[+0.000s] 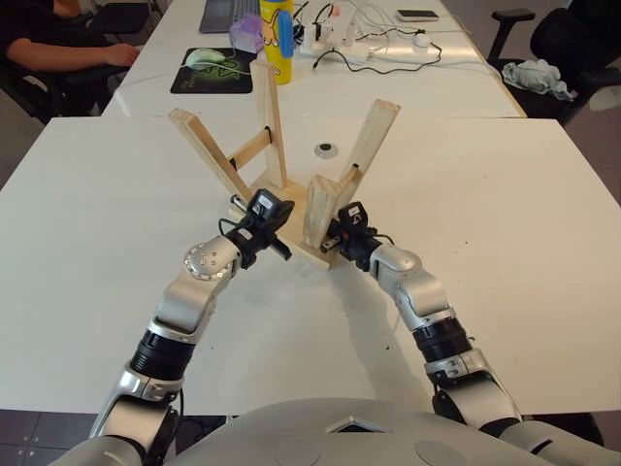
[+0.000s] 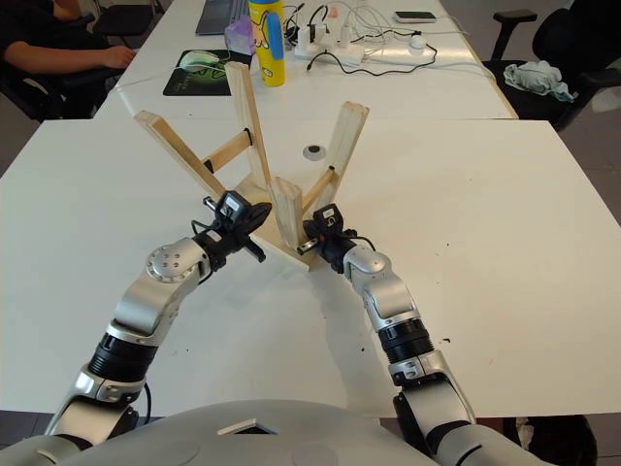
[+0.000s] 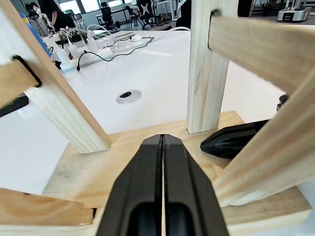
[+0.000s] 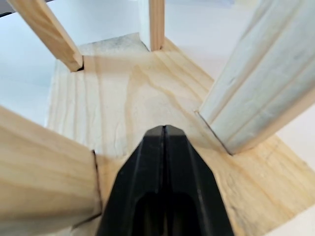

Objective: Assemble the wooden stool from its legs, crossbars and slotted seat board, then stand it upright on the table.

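1. The stool sits upside down near the middle of the white table. It is not yet standing upright.
2. Its seat board lies flat on the table top, and four legs rise from it, leaning outward.
3. One leg leans toward the robot's left, and a taller one stands nearly straight behind the board. A third leans to the right, and the nearest stands at the board's front edge.
4. A crossbar joins the left leg to the tall one.
5. The left gripper is at the board's near left side, its two fingers pressed together with nothing between them. They point over the board toward the far legs. I cannot tell whether they touch the wood.
6. The right gripper is at the board's near right side, just beside the nearest leg. Its fingers are also pressed together and hold nothing. The left wrist view shows its black tip low over the board between two legs.
7. A round cable hole lies in the table just behind the stool.
8. On the next table behind stand a yellow bottle, a dark mouse pad and a power strip with cables.
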